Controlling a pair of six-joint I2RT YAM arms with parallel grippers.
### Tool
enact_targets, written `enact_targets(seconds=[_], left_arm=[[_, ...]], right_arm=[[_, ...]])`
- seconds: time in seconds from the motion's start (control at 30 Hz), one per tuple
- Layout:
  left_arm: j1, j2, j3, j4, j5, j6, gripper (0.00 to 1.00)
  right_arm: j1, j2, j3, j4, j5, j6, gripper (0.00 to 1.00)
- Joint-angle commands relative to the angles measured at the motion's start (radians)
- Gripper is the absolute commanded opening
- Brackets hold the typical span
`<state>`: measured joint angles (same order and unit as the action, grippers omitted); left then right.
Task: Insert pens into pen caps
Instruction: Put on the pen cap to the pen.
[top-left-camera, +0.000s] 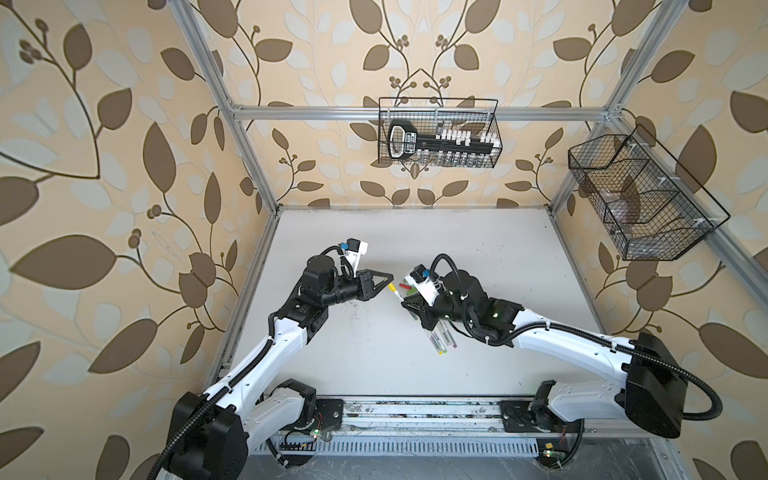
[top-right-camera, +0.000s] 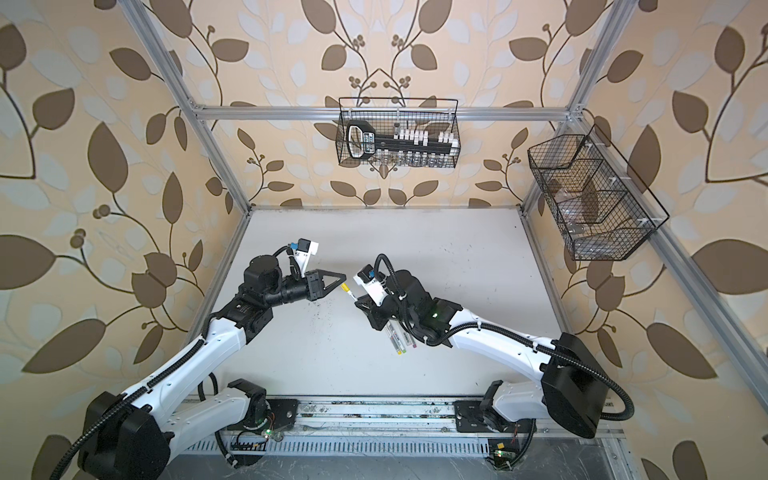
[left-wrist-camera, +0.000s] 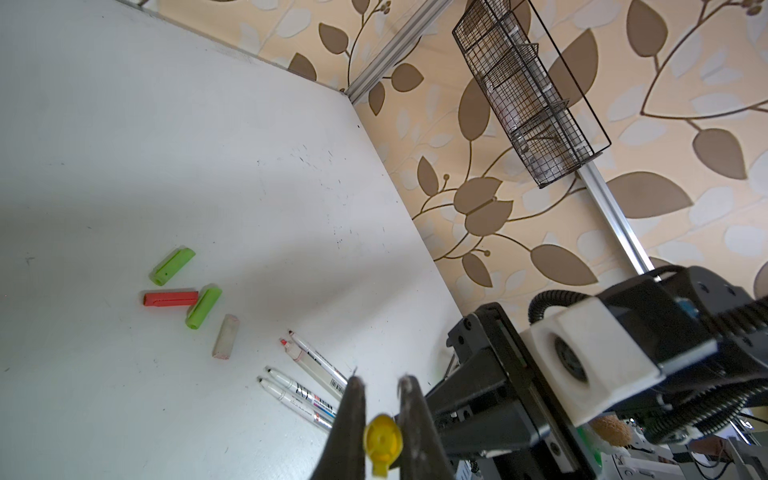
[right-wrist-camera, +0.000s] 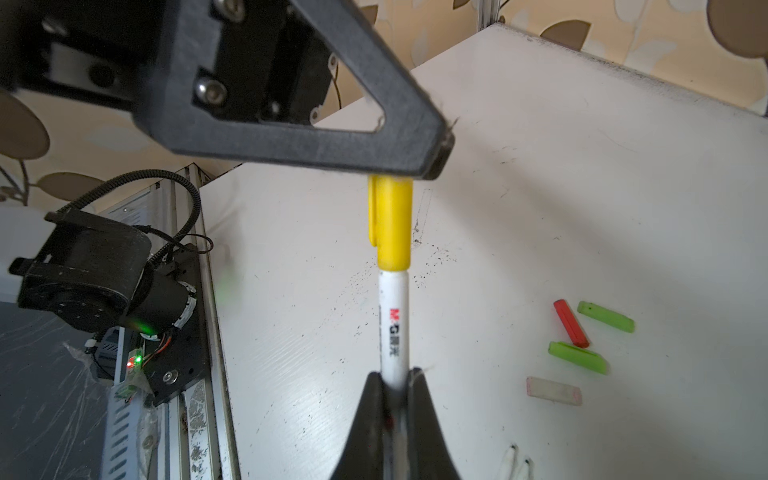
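My right gripper (right-wrist-camera: 395, 376) is shut on a white-barrelled pen (right-wrist-camera: 392, 320). The pen's tip end sits inside a yellow pen cap (right-wrist-camera: 390, 220). My left gripper (left-wrist-camera: 380, 384) is shut on the closed end of that yellow cap (left-wrist-camera: 383, 442), and both top views show the two grippers (top-left-camera: 392, 277) (top-right-camera: 358, 305) meeting over the table's middle. Several more pens (left-wrist-camera: 316, 374) lie side by side on the table below the right gripper. Two light green caps (left-wrist-camera: 172, 266) (left-wrist-camera: 203, 306), a red cap (left-wrist-camera: 170, 298) and a pale cap (left-wrist-camera: 225, 336) lie loose beside them.
The white table (top-left-camera: 415, 232) is walled by an aluminium frame. A wire basket (top-left-camera: 438, 133) with a black tool hangs on the back wall. Another wire basket (top-left-camera: 640, 199) hangs on the right wall. The arms' base rail (top-left-camera: 415, 415) runs along the front edge.
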<state>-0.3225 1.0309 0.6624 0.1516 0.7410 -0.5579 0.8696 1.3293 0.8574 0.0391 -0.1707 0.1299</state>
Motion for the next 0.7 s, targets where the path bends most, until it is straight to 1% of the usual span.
enact_targets(seconds=[0.0,0.03,0.3,0.67], left_arm=[[-0.033,0.013,0.03,-0.035,0.046,0.033,0.0],[-0.035,0.018,0.032,-0.038,0.049,0.036,0.0],[-0.044,0.031,0.042,-0.051,0.058,0.048,0.0],[-0.053,0.034,0.049,-0.084,0.043,0.068,0.0]], right_arm=[[0.007,0.009,0.066,0.103,0.045,0.007,0.01],[0.009,0.011,0.07,0.111,0.053,0.007,0.0],[0.002,0.03,0.133,0.12,0.086,-0.018,0.0],[-0.033,0.056,0.232,0.113,0.076,-0.059,0.0]])
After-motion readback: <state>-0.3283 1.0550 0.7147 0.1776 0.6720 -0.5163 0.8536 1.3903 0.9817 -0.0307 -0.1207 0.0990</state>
